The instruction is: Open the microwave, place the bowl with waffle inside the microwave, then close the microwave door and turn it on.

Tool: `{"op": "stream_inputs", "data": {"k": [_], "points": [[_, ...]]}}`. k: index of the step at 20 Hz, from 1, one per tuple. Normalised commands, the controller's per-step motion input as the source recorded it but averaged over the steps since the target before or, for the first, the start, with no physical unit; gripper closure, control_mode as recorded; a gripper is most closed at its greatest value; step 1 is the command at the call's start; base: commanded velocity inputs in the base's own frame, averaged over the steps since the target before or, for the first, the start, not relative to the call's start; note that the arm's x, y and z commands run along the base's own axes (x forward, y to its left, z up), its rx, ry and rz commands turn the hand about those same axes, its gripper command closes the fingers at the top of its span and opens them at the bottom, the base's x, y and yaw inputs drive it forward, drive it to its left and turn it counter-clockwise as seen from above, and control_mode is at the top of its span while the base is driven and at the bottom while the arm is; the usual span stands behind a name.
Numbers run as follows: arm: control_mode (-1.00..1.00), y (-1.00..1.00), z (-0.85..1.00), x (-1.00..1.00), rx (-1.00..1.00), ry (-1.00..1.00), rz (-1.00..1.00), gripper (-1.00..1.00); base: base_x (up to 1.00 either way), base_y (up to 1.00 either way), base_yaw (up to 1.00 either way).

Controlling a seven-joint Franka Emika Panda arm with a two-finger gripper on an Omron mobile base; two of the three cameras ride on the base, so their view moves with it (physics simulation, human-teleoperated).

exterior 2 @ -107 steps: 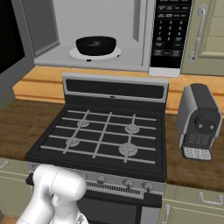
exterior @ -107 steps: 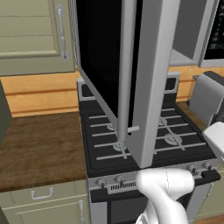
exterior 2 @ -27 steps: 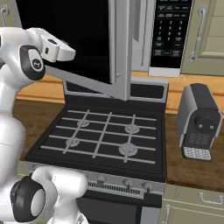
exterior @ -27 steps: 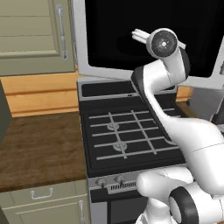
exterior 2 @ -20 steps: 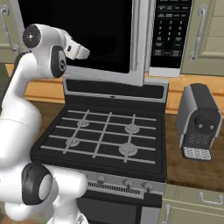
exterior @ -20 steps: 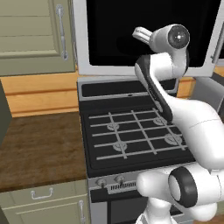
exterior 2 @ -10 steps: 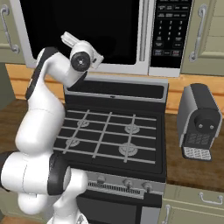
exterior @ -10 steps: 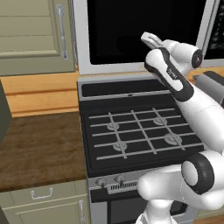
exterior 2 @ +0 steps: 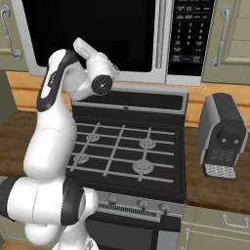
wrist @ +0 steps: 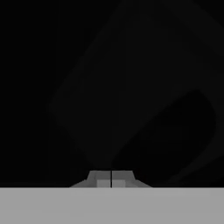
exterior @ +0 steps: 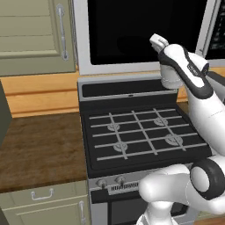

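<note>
Fingers (wrist: 111, 179) pressed together against microwave door (exterior: 145, 30), button-panel writing unreadable.

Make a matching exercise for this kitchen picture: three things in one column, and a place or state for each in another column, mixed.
Things:
1. microwave door
2. gripper
3. coffee machine

Places or states:
a. stands on the counter, right of the stove
b. closed, above the stove
c. fingertips shut together, against the dark glass

Pairs: 1-b, 2-c, 3-a

Arm raised & bent fwd, wrist up high, gripper (wrist: 111, 180) jaws shut tight, empty.
</note>
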Motion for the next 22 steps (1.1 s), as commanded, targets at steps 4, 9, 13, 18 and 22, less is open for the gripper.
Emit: {"op": "stream_inputs", "data": {"k": [4,9,13,18,22], "points": [[-1.0,-0.77,0.64,-1.0,0.1,0.13,-0.27,1.0,0.0,0.0,0.0],[-1.0,-0.93,0.34,-0.96,0.11,0.13,-0.24,1.0,0.0,0.0,0.0],[-1.0,-0.99,0.31,-0.82,0.15,0.22,-0.1,1.0,0.0,0.0,0.0],[-1.0,-0.85,0.13,-0.68,0.11,0.31,0.01,1.0,0.0,0.0,0.0],[-1.0,-0.43,0.0,-0.32,0.05,0.15,0.04,1.0,0.0,0.0,0.0]]}}
